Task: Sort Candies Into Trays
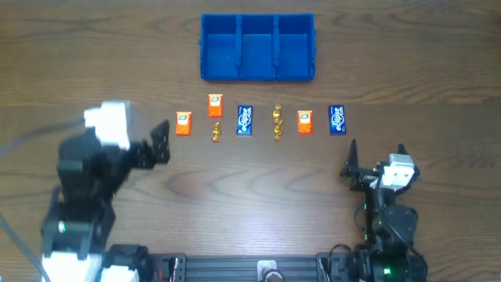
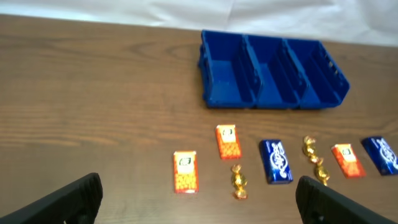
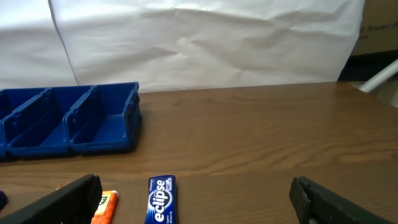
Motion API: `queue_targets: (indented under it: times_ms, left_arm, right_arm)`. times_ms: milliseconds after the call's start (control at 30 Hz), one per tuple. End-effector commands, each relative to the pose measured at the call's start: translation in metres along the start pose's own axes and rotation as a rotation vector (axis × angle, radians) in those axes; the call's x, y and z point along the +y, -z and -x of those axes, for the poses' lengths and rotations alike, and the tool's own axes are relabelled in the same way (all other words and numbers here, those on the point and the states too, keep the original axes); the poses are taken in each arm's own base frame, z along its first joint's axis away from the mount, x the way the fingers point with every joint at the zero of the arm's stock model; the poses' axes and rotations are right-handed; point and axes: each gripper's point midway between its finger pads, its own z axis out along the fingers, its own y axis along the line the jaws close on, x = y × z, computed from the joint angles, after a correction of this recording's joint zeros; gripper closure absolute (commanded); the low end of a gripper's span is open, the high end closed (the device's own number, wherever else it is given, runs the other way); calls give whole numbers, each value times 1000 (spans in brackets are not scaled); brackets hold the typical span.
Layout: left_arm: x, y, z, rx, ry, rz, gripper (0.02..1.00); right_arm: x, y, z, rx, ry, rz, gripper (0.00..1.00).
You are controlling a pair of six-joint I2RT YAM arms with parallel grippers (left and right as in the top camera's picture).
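a brown wood-grain bench (image 1: 94,55), seen from above. a blue tray (image 1: 257,75) with three compartments side by side sits toward the far side. in front of it, apart from the tray, a loose row of candies lies on the wood. from left to right:

- first orange pack (image 1: 183,123)
- second orange pack (image 1: 214,105), set slightly farther back
- single gold-wrapped sweet (image 1: 216,131), just in front of the second orange pack
- first blue pack (image 1: 244,121)
- pair of gold-wrapped sweets (image 1: 277,115), one behind the other
- third orange pack (image 1: 304,121)
- second blue pack (image 1: 337,119), at the right end
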Motion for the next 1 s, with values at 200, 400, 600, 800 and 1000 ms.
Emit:
queue_targets:
  times_ms: [200,400,600,800,1000]
  left_arm:
    - [1,-128,-29,468,-33,28,20]
    - [16,-182,-87,696,-4,59,18]
    - [28,-200,-127,805,8,98,18]
    - [33,-192,-136,854,-5,139,18]
    - [30,-191,-138,858,-52,186,20]
  right_arm:
    - [-1,0,0,-2,-10,-3,1]
    - [-1,0,0,-2,-10,-3,1]
    - [-1,0,0,-2,-10,-3,1]
    - [-1,0,0,-2,-10,-3,1]
    - [-1,0,0,-2,-10,-3,1]
